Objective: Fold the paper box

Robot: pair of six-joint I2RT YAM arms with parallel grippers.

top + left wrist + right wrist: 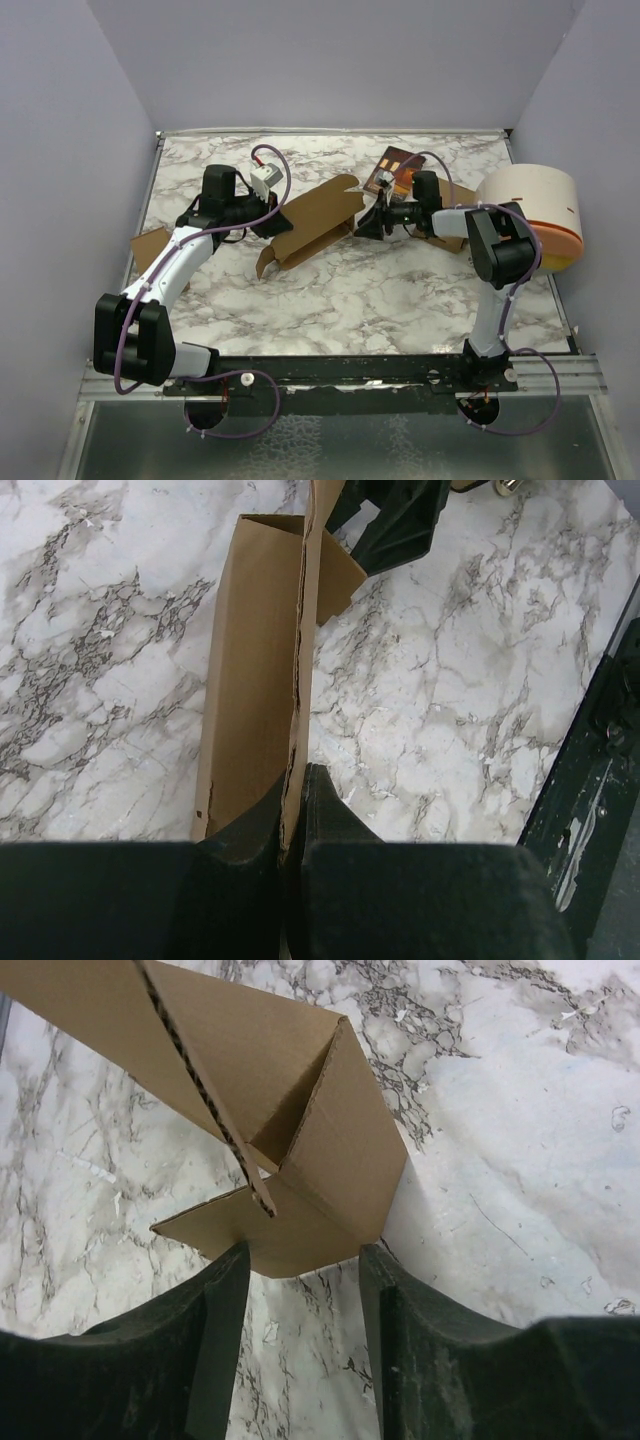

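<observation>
Your left gripper (293,805) fills the bottom of its wrist view, jaws pinched shut on the edge of one upright wall of the paper box (308,228). That box lies at a slant in the middle of the marble table (400,290), between your two arms. Opposite, your right gripper (300,1260) stands about half open, its fingers on either side of an end flap's corner and apparently not clamping it (whether a pad brushes the card, that view does not settle). You look barely half done: the long walls stand up as a trough, but the end flaps splay loose and no tab seems tucked in. Around it, a dark printed booklet (395,170) lies just behind the right gripper. A white drum (530,210) with an orange band sits near that arm's elbow, and a spare piece of cardboard (150,243) lies by the left arm. None of these blocks the box itself.
</observation>
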